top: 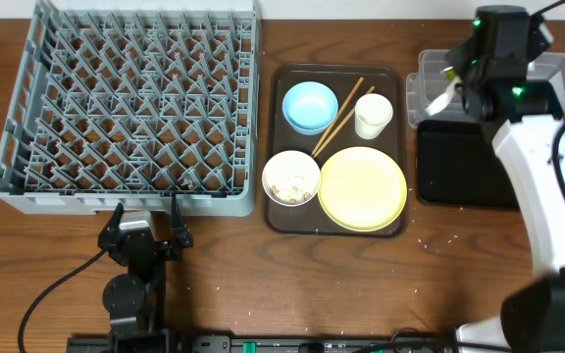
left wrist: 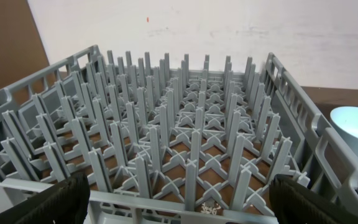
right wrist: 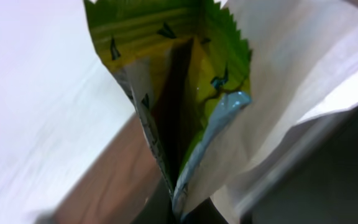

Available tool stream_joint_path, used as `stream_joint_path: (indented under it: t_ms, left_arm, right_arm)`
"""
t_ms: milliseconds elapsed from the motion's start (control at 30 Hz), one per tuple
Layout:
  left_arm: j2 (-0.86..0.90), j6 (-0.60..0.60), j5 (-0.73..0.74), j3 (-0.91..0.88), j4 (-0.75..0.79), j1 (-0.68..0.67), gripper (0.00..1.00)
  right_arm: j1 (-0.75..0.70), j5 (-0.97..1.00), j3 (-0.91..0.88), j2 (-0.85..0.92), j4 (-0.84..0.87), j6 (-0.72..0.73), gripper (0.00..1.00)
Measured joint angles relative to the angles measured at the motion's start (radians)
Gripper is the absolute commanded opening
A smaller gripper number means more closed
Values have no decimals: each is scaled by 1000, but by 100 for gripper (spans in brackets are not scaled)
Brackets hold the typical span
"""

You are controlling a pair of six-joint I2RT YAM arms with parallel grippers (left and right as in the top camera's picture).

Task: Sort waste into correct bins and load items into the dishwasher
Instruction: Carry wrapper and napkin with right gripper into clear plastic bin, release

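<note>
— While the right arm (top: 542,167) reaches over the far right of the bench (top: 459,275), what are its jaws doing?

— The right jaws are clamped on the green-yellow snack wrapper (right wrist: 166,68). The wrist view shows it rising from the dark pinch at the bottom edge, folded lengthwise, with its serrated end uppermost. The white paper napkin (right wrist: 297,74) lies against its right side. Whether that is pinched too, I cannot tell.

— Where is that, relative to the bins?

— From overhead the wrist hangs over the clear plastic tub (top: 560,76), near the edge it shares with the black tray (top: 459,167). The two bins touch, tub behind and tray in front.

— Left side?

— The left jaws are wide apart, with one black finger (left wrist: 58,202) in each lower corner of the wrist view. The grey dish rack (left wrist: 185,124) fills the space between them. That arm sits low at the front of the bench, just before the rack's near wall.

— The dishes?

— All are on the brown serving tray (top: 282,224), just right of the rack. The light blue bowl (top: 310,106) is at the back left and the small white cup (top: 373,115) at the back right, with the chopsticks (top: 338,116) slantwise between them. The white bowl (top: 291,177) with rice scraps (top: 290,184) is at the front left. The yellow plate (top: 362,188) is at the front right, just beside that bowl.
</note>
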Motion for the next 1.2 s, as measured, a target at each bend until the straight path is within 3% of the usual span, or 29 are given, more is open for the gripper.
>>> stream_joint_path:
  t_ms: [233, 367, 433, 467, 500, 667, 900, 1200]
  left_arm:
    - [0, 0, 0, 0, 0, 0, 94]
    - [0, 0, 0, 0, 0, 0, 94]
    - [0, 0, 0, 0, 0, 0, 94]
    - [0, 0, 0, 0, 0, 0, 94]
    - [0, 0, 0, 0, 0, 0, 94]
    - [0, 0, 0, 0, 0, 0, 94]
    - [0, 0, 0, 0, 0, 0, 94]
    - [0, 0, 0, 0, 0, 0, 94]
  right_arm:
    - [-92, 23, -4, 180, 230, -4, 1]
    - [-119, 26, -6, 266, 250, -4, 6]
    - [-125, 26, -9, 281, 232, -7, 28]
    - [-128, 26, -10, 281, 229, -5, 46]
    - [-130, 25, -11, 281, 229, -10, 72]
    - [-139, 20, -11, 281, 250, -29, 97]
    - [-142, -105, -12, 253, 255, -155, 99]
    - [-79, -349, -10, -24, 58, -400, 99]
